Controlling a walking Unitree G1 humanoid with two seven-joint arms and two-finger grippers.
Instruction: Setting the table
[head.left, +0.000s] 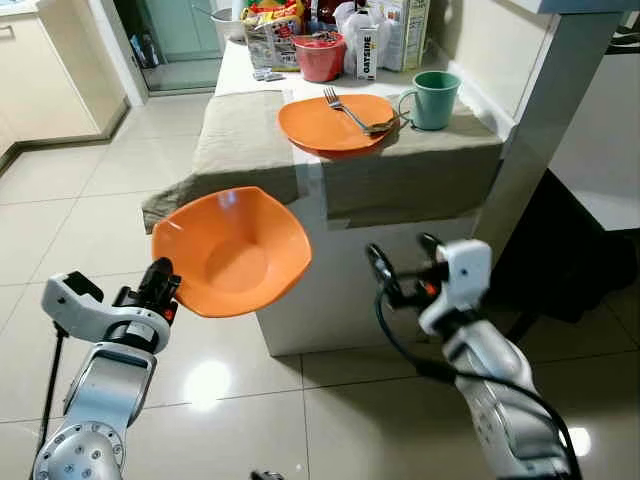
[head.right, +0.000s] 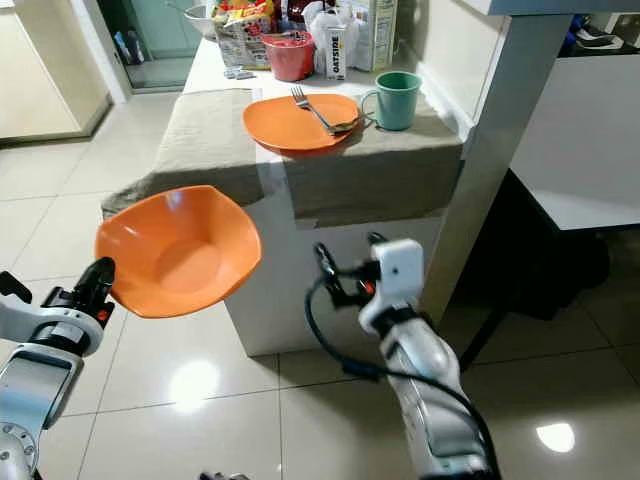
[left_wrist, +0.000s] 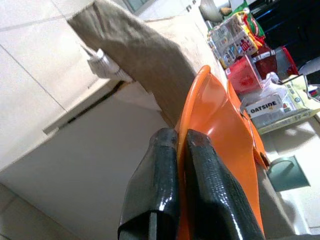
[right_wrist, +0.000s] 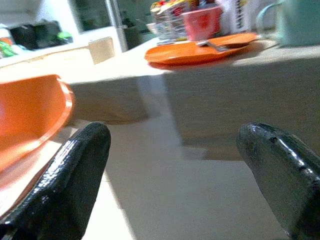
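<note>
I had the glossy orange plastic bowl (head.left: 235, 250), squarish with rounded corners and a thin rim, held in the air off the near left corner of the table, at about the height of its top and over the shiny tiled floor (head.left: 90, 190). The left gripper (head.left: 160, 282) was pinched on the bowl's near rim, one black finger inside and one outside, as the left wrist view showed; I judged that an edge grip kept the hollow facing up and left the underside free to set down flat. The bowl touched nothing else.

The right gripper (head.left: 400, 265) hung empty with its fingers spread wide, in front of the table's white near face, well apart from the bowl. I took it as ready to steady or receive.

On the table, a coarse grey-brown cloth (head.left: 250, 135) covered the near end and draped over the near and left edges. Towards its near right corner lay a flat orange plastic plate (head.left: 335, 125) with a metal fork (head.left: 350, 112) resting across it, and a matte green mug (head.left: 433, 98) stood just beside the plate, handle towards it. At the far end stood a red tub (head.left: 320, 57) and cartons.

The bare cloth left of the plate seemed the natural place for the bowl.
</note>
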